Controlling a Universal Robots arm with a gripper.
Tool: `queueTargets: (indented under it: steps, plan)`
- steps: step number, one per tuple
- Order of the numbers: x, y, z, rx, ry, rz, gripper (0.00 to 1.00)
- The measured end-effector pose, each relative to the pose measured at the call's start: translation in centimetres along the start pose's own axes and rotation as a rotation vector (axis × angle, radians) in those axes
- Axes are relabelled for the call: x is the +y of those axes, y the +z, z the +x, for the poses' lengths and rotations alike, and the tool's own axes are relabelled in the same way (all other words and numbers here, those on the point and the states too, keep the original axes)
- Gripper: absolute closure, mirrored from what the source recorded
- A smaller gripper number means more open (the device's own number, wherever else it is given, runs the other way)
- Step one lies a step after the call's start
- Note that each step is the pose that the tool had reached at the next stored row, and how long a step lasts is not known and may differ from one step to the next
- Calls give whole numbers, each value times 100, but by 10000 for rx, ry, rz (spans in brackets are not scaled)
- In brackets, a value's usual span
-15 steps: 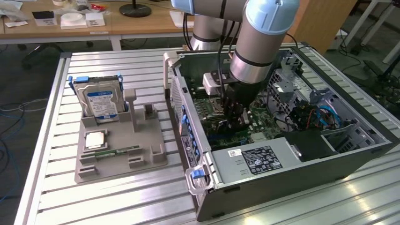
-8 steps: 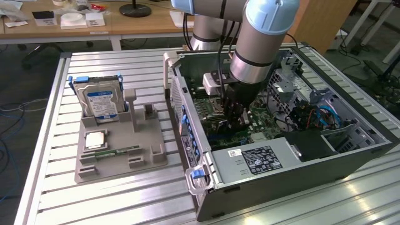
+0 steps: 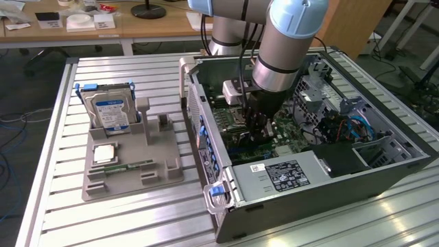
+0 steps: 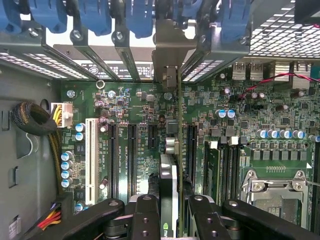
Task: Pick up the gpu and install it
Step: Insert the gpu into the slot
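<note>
Wrist view: black fingers of the hand sit closest, closed narrow on the gpu, one on each side. Gpu is edge-on and upright over the green motherboard, between the black expansion slots. Its metal bracket is up against the rear slot openings under the blue latches. Can't tell if it is seated. White slot is off to one side, CPU socket to the other.

Exterior view: arm reaches down into the open computer case, hand low over the board. On the exterior view's left a grey holder on the slatted surface carries an upright hard drive and a flat memory stick.
</note>
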State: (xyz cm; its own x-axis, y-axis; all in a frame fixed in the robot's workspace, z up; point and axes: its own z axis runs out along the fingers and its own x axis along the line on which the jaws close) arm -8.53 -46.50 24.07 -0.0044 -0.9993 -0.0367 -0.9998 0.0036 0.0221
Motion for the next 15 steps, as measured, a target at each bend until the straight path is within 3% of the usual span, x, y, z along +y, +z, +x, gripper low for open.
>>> queueTargets:
  steps: [15]
  plan:
    - [-9,1,0,-2,-10,0,73]
